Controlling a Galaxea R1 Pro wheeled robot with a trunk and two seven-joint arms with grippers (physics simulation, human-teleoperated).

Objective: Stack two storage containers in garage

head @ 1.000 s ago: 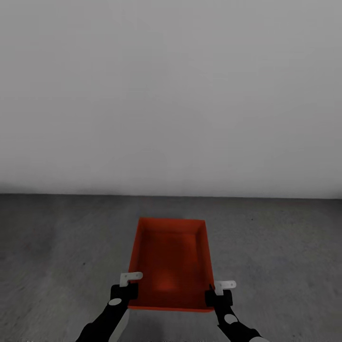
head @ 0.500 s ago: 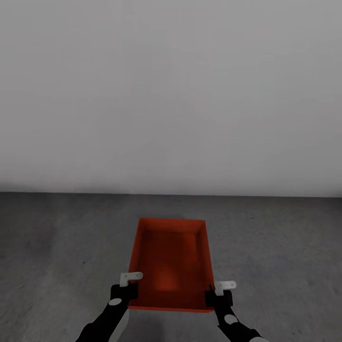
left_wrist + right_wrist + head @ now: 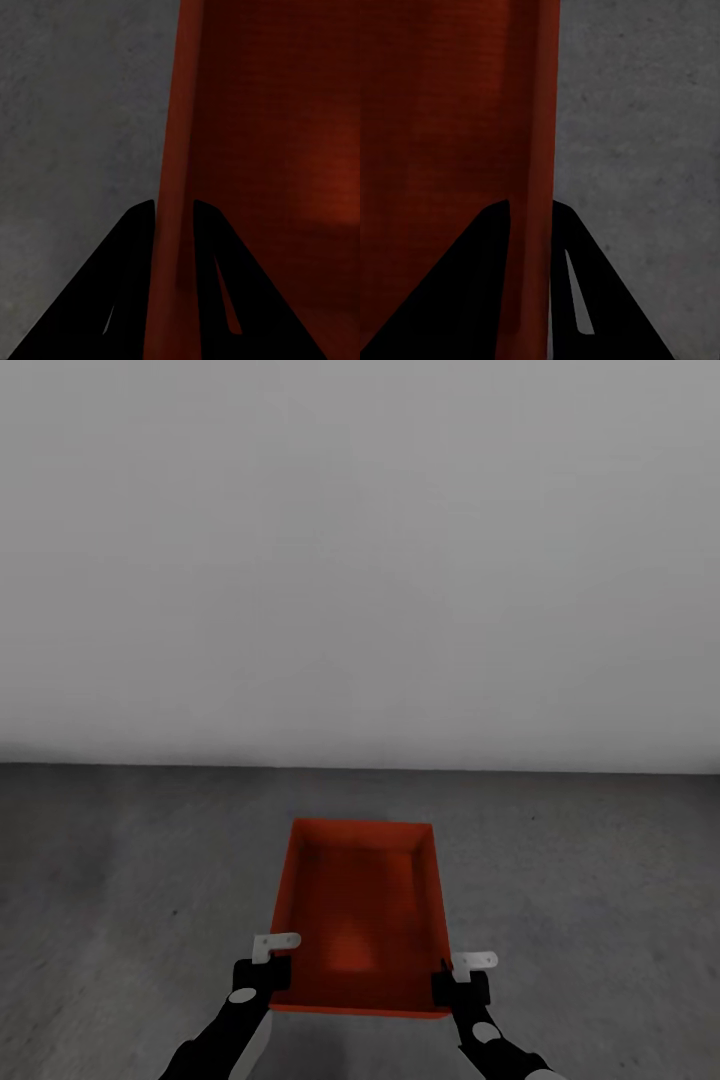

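Almost nothing has changed over the last second: the red-orange rectangular open-topped storage container sits at the same spot in the head view, and the line where the plain white wall meets the dark grey mottled concrete floor has barely shifted, so the robot appears to have stopped, or nearly so, in the garage. The left gripper is closed to a narrow gap on the container's left side wall near the corner closest to the robot, its two dark fingers straddling the rim, one inside and one outside; the right gripper pinches the opposite side wall the same way, as the right wrist view confirms. From these views I cannot tell whether the container is hanging just above the concrete or already resting on it. That stillness suggests the carry is over and the set-down is the step in hand. Around the container there is open concrete on both sides and beyond its far rim up to the wall, which stands well apart from it, so nothing crowds a descent. A second bin is not in sight here, so the stacking presumably waits.
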